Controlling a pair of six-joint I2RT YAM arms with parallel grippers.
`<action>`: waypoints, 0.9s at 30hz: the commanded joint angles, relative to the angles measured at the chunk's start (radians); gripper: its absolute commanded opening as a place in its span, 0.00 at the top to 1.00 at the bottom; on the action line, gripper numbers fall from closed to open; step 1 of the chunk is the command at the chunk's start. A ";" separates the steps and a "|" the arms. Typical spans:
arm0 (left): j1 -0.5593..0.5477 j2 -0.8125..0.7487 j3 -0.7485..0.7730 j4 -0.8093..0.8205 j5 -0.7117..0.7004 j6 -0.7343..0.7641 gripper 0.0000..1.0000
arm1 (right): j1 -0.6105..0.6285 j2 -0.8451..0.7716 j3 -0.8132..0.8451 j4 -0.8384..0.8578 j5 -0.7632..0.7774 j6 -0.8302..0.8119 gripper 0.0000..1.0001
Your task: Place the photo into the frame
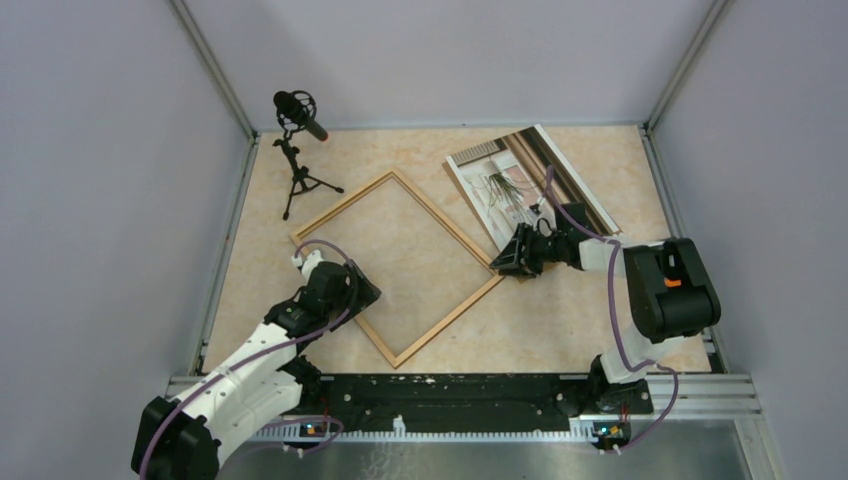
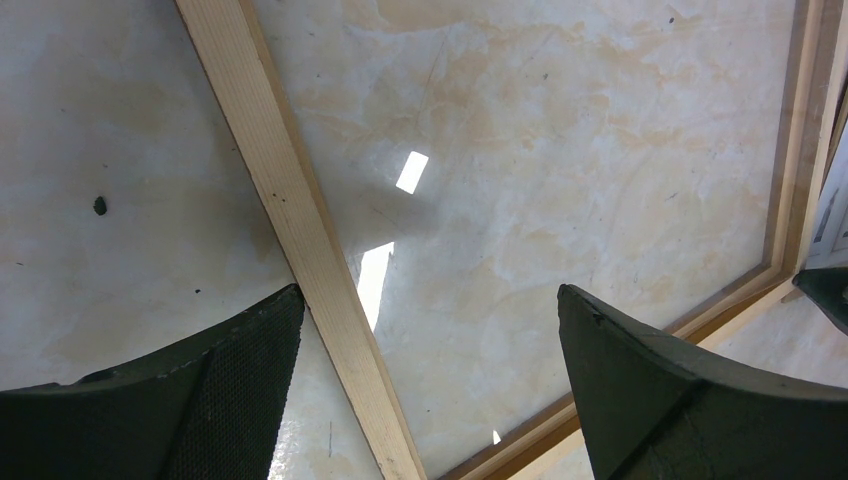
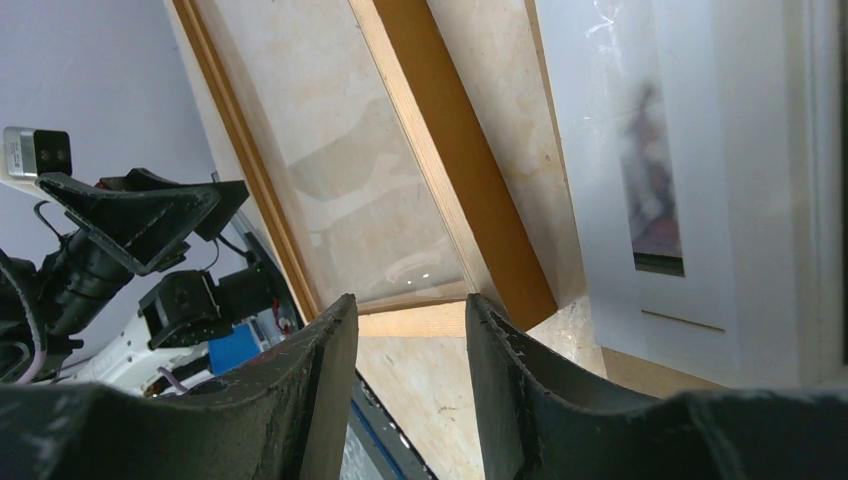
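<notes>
Pale grey walls (image 1: 450, 60) are closing in the beige marbled table (image 1: 600, 330) that I am working over from my remote station. The frame (image 1: 344, 205) of light natural wood is lying flat at the middle of it, turned like a diamond, with one corner pointing toward the arm bases. A clear pane (image 2: 520, 180) inside the frame is catching bright patches of reflected light.

The photo (image 1: 500, 180) is lying face up just outside the frame, toward the far right. Its white border is running alongside the frame's upper right rail. In the right wrist view, a brown board edge (image 3: 650, 372) is showing from under the photo's near corner.

I am seeing the left gripper (image 1: 362, 292) poised over the frame's lower left rail with its jaws spread fully wide and nothing in them. From the left wrist camera the rail is passing between the two fingers (image 2: 200, 400). I cannot tell whether they are touching the wood.

The right gripper (image 1: 508, 265) is reaching in low beside the frame's right corner, at the photo's near edge. Its jaws are standing partly apart and are gripping nothing. Through the narrow gap between them, the right wrist camera is showing that corner of the frame and bare table.

A small black microphone (image 1: 298, 108) is standing on its tripod (image 1: 298, 180) in the far left corner, well apart from both arms
</notes>
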 commanded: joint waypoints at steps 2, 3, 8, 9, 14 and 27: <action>0.000 -0.003 0.009 0.046 0.017 -0.007 0.02 | -0.012 0.003 0.038 -0.025 0.092 -0.045 0.55; 0.000 -0.001 0.010 0.046 0.017 -0.007 0.02 | -0.012 0.001 0.040 -0.038 0.096 -0.048 0.55; -0.001 -0.001 0.014 0.045 0.019 -0.007 0.02 | -0.021 -0.014 0.036 -0.043 0.106 -0.058 0.55; -0.001 -0.001 0.012 0.045 0.020 -0.006 0.02 | -0.020 -0.009 0.029 -0.033 0.095 -0.054 0.55; 0.000 0.000 0.014 0.045 0.019 -0.007 0.02 | 0.006 0.010 0.006 -0.022 0.080 -0.058 0.55; -0.002 0.011 0.014 0.052 0.036 -0.015 0.02 | 0.038 0.031 -0.010 0.064 -0.021 0.005 0.55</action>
